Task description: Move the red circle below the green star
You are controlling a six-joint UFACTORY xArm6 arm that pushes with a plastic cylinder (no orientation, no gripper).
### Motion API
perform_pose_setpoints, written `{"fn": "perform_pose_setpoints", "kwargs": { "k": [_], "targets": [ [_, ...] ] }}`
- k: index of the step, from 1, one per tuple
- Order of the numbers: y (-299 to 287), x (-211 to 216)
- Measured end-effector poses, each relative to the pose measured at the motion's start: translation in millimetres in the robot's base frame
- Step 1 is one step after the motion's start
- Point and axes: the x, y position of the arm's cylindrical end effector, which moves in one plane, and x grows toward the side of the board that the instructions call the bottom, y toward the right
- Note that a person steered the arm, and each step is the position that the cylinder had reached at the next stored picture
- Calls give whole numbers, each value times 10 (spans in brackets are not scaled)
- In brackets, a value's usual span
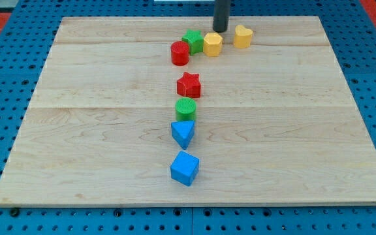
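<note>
Jaws: none are fitted; the arm ends in a dark rod, so nothing is held.
My tip (220, 30): seen at the view's top, just above the yellow hexagon (213, 44), between the green star (192, 40) and the yellow heart (243, 36); whether it touches any block cannot be told.
Red circle (179, 53): placed touching the green star, at the star's lower left.
Red star (188, 85): set well below the green star.
Green circle (185, 108): found just below the red star.
Blue triangle (183, 133): touching the green circle from below.
Blue cube (185, 168): lowest, near the triangle.
Counts: two red, two green, two yellow and two blue blocks are counted, eight in all.
Desk (292, 130): a pale wooden board by which all eight blocks are carried.
</note>
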Motion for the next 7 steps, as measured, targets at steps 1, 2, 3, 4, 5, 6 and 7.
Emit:
{"fn": "perform_pose_setpoints", "kwargs": {
  "k": [1,2,3,4,5,6,7],
  "targets": [
    [-770,-77],
    [-752,569],
    [-710,946],
    [-696,953],
    [-1148,846],
    [-1170,1357],
    [-869,1429]
  ]
}}
